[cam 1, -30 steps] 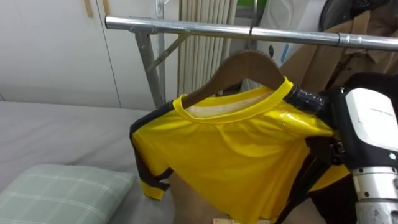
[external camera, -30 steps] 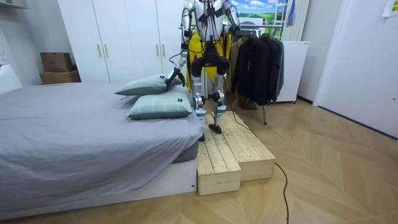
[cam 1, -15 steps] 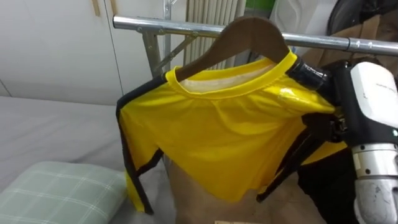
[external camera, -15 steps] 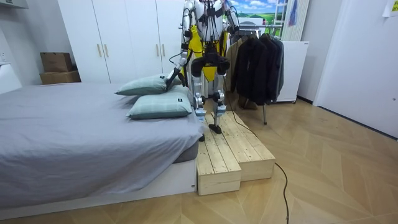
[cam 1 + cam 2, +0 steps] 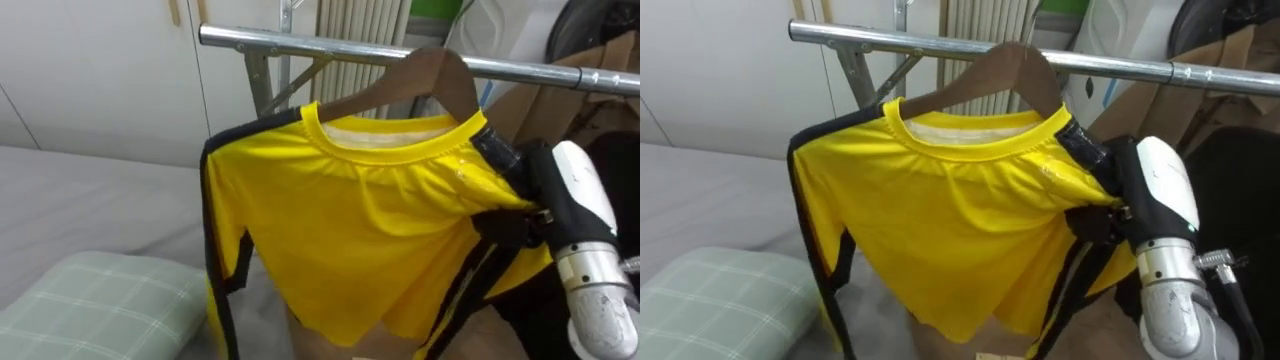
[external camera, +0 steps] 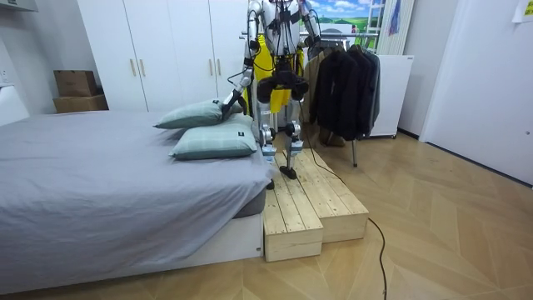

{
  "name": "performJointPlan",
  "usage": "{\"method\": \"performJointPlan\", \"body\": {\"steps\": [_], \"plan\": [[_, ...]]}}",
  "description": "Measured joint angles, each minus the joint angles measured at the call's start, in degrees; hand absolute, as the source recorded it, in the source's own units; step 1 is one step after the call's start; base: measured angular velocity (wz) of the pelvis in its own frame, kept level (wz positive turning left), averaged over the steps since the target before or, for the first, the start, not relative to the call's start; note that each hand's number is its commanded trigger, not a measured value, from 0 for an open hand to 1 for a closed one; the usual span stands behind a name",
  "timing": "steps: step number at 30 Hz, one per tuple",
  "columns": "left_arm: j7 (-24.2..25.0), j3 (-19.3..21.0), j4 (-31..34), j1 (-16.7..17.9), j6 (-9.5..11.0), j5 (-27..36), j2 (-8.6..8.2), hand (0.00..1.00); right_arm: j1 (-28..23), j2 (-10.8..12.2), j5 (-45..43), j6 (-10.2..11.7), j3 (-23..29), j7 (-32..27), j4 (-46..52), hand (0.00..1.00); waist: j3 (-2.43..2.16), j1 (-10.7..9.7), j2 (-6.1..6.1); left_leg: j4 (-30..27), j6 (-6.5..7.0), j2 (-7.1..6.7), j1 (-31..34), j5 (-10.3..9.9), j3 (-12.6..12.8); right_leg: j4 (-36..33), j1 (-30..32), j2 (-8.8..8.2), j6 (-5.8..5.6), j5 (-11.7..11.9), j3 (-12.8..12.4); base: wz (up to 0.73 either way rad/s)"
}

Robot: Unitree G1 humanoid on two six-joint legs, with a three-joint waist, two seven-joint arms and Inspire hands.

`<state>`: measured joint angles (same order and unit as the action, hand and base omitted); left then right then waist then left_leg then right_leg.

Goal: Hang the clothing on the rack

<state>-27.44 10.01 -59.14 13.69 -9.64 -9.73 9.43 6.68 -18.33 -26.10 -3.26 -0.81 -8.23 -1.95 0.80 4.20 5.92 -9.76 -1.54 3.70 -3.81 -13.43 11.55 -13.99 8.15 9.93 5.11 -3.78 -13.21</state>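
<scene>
A yellow shirt [image 5: 370, 230] with black trim hangs on a brown wooden hanger [image 5: 435, 75]. The hanger's top is level with the metal clothes rail [image 5: 260, 40]; its hook is hidden, so I cannot tell whether it rests on the rail. My right hand [image 5: 505, 222] comes in from the right and is closed on the shirt's right shoulder at the hanger's end. My left hand [image 6: 227, 103] hangs low at my side near the pillows. I stand on a wooden platform [image 6: 312, 208] between the bed and the rail.
A checked pillow [image 5: 100, 310] lies on the grey bed [image 5: 90, 200] at my lower left. Dark coats [image 6: 346, 79] hang further along the rail to my right. White wardrobe doors [image 5: 90, 70] and a radiator [image 5: 355, 70] stand behind the rail.
My right hand moved the hanger with the shirt a little. The shirt swung and its left sleeve now hangs straighter. The view shifted slightly.
</scene>
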Motion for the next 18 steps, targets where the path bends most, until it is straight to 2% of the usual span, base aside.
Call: {"method": "performJointPlan", "body": {"steps": [1, 8, 13, 18], "plan": [[-0.18, 0.00, 0.32, 0.00, 0.00, 0.00, -0.01, 0.00, 0.18, 0.00, 0.00, -0.55, 0.04, 0.28, -0.16, 1.00, 0.00, 0.25, 0.00, 0.00, -0.04, 0.00, 0.05, 0.03, -0.13, 0.08, -0.01, -0.03, 0.02, 0.00, 0.12, 0.06], [-0.71, -0.25, 0.38, 0.01, 0.41, 0.00, -0.03, 0.00, 2.13, -0.08, 0.73, -0.52, 0.04, 0.95, -6.02, 1.00, 0.07, 1.05, -0.10, -0.09, -0.09, -0.02, -0.36, 0.09, -0.86, 0.67, -0.51, -0.60, 0.17, -0.20, 0.89, 0.06], [-0.70, -0.38, 0.83, -0.02, 0.45, 0.00, -0.07, 0.00, 2.99, -1.82, 5.47, -0.56, -0.02, 1.89, -9.57, 1.00, 0.24, 1.85, -0.34, -0.06, -0.09, -0.04, -0.53, 0.09, -0.83, 0.45, -0.50, -0.61, 0.19, -0.22, 0.97, 0.00], [-0.70, -0.63, 2.11, 0.04, 0.45, 0.00, -0.19, 0.00, 3.04, -2.04, 5.96, -0.55, -0.02, 4.13, -10.93, 1.00, 0.26, 2.50, -0.36, -0.03, -0.15, -0.04, -0.54, 0.12, -1.05, 0.17, -0.45, -0.62, 0.34, -0.40, 1.27, 0.02]]}}
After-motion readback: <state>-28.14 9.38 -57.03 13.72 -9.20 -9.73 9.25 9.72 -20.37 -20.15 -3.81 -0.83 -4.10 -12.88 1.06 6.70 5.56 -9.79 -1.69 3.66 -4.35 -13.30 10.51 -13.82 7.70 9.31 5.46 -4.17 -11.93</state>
